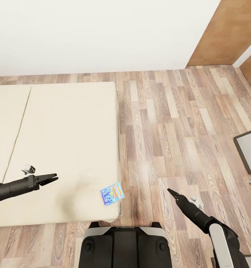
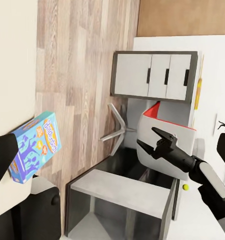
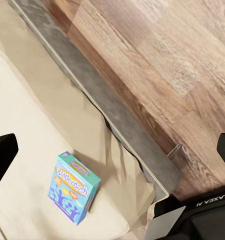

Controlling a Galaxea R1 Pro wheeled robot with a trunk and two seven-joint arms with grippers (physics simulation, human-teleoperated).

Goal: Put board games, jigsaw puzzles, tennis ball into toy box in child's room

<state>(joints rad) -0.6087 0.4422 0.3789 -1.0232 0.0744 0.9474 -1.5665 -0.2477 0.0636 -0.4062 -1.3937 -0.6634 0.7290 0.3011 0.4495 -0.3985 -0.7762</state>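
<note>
The floor (image 1: pixel 184 123) of wood planks took up most of the head view, with the bed (image 1: pixel 66 149) beside it under a plain cream cover. The counter (image 2: pixel 157 75) with its white drawers stood across the room in the left wrist view, and a tiny yellow-green ball (image 2: pixel 185 187) showed there on a white surface.

The blue game (image 1: pixel 112 193) lay flat on the bed near its corner, close to the edge by the floor, apart from both hands. The right wrist view showed its lid printed with cartoon figures and its thin side wall.

The left hand (image 1: pixel 51 178) hung over the bed, away from the game, fingers wide open and holding nothing. The right hand (image 1: pixel 172 193) hung over the floor just beyond the bed edge; its fingers looked drawn to a point in the head view but stood wide apart in its own wrist view, so I could not tell how open it was. It carried nothing.

The game looked like a light, stiff cardboard box with a smooth, likely slippery printed face. Lying flat on a soft cover, it would probably best be pinched across its narrow width or by an edge near the bed's side.
</note>
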